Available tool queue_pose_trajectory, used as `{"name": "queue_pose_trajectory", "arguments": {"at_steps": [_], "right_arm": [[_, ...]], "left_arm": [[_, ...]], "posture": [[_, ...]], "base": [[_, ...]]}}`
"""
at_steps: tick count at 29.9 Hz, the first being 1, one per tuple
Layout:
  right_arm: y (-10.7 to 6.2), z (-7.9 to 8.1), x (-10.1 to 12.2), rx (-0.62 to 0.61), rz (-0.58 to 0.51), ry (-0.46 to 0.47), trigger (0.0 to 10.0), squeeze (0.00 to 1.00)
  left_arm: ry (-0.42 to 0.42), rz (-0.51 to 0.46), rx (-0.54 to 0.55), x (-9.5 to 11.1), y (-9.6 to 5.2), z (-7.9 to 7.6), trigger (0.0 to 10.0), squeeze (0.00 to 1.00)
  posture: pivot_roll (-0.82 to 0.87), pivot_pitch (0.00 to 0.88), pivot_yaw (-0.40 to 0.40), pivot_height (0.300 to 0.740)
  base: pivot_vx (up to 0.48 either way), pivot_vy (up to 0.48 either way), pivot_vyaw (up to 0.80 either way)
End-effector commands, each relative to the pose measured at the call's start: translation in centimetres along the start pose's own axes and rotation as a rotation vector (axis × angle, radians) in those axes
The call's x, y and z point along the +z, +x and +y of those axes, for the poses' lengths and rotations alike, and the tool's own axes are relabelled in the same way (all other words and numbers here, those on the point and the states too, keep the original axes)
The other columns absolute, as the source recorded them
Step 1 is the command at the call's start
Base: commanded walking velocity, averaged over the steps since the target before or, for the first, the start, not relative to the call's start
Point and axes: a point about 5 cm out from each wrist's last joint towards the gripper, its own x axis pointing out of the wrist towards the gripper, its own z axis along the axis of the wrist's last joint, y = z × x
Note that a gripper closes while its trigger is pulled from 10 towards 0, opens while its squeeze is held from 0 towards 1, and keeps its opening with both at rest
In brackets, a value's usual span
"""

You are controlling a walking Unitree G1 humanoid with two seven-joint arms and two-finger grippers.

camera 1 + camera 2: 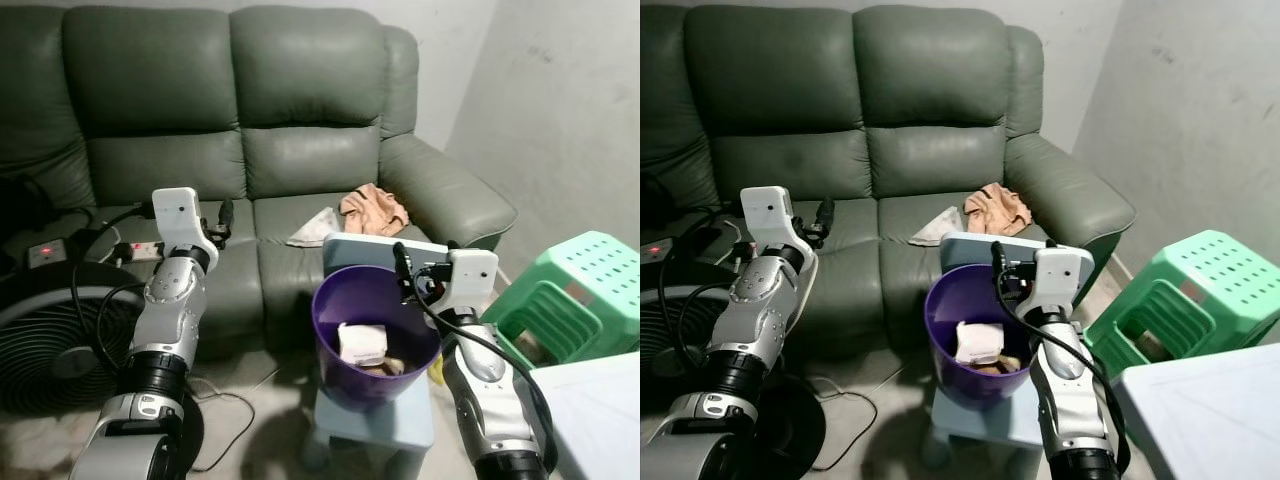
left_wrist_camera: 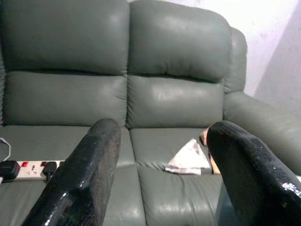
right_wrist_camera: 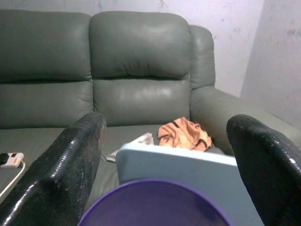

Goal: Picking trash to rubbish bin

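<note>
A purple rubbish bin [image 1: 345, 300] stands on a pale blue stool [image 1: 375, 425] before the green sofa [image 1: 300, 100]. Inside the bin lies a white crumpled packet [image 1: 362, 343] with other scraps. On the sofa seat rest a white paper piece [image 1: 315, 228] and an orange crumpled cloth [image 1: 374, 208]. My right gripper [image 1: 402, 268] hovers open at the bin's right rim, holding nothing. My left gripper [image 1: 224, 220] is raised over the sofa's left seat, open and holding nothing. In the left wrist view the white paper [image 2: 190, 156] lies beyond the fingers [image 2: 84, 174].
A black floor fan [image 1: 50, 340] stands at the left, with a power strip [image 1: 140, 250] and cables on the sofa seat. A green plastic stool [image 1: 575, 295] sits at the right beside a white surface [image 1: 600, 410]. A grey wall closes the right side.
</note>
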Motion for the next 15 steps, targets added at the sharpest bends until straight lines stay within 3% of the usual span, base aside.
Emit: {"name": "queue_pose_trajectory", "arguments": {"at_steps": [1, 15], "right_arm": [[-0.15, -0.89, -0.06, -0.032, 0.015, -0.009, 10.0, 0.0], [-0.22, -1.01, -0.05, -0.032, 0.025, -0.016, 10.0, 0.0]], "left_arm": [[0.014, -0.009, -0.015, 0.35, 0.26, -0.71, 10.0, 0.0], [-0.023, -0.031, -0.057, 0.57, 0.12, -1.04, 10.0, 0.0]], "posture": [[-0.03, 0.0, -0.024, 0.74], [-0.03, 0.0, -0.029, 0.74]], "base": [[0.0, 0.0, -0.77], [0.0, 0.0, -0.77]]}}
